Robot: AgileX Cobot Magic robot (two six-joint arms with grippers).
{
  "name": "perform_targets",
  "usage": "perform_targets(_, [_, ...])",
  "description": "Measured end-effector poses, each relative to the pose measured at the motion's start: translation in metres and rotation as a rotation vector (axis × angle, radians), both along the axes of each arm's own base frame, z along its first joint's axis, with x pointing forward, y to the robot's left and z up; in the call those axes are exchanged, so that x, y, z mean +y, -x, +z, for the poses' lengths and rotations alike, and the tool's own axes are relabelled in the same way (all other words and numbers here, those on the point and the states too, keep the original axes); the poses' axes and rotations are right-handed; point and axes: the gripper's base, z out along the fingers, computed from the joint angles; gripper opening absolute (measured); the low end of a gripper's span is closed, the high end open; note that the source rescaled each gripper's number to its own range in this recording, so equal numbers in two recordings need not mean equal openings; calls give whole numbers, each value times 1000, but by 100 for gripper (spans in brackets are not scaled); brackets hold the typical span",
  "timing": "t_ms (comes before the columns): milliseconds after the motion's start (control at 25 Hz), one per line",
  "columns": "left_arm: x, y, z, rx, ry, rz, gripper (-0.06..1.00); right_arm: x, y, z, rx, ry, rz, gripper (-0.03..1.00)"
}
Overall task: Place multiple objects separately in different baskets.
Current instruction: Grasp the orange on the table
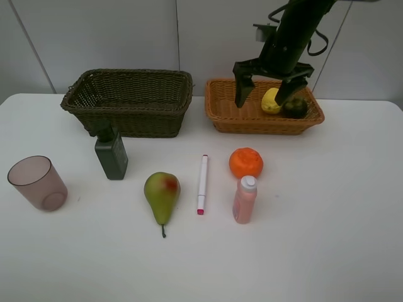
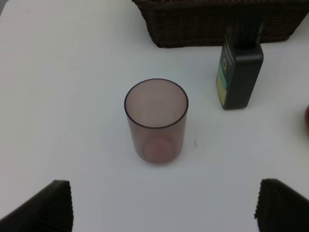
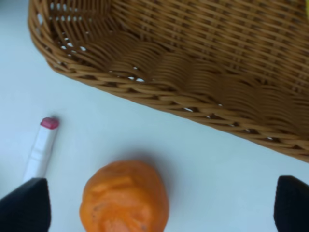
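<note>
Over the tan basket (image 1: 252,124), I see my right gripper (image 1: 261,99) with its jaws wide apart, gripping nothing. The lemon (image 1: 270,100) and the mangosteen (image 1: 296,108) lie inside that basket. My left gripper (image 2: 164,193) is wide apart too, near the cup (image 2: 156,121). The orange (image 1: 245,162), pear (image 1: 162,192), marker (image 1: 202,182), pink bottle (image 1: 244,201) and green bottle (image 1: 112,156) are out on the white table (image 1: 327,220).

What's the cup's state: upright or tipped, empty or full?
Upright and empty: the cup stands on its base on the table, rim up, and its bare bottom shows through the mouth.
</note>
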Motion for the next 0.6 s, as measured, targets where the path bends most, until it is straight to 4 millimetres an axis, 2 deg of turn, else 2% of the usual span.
perform_targets(120, [0,0,0,0,0,0,100,4,8,-13,47,16,11,97])
perform_targets(360, [0,0,0,0,0,0,100,0,28,-53,164,48,8,97])
perform_targets(600, [0,0,0,0,0,0,100,0,35,-71,177,21,-13,97])
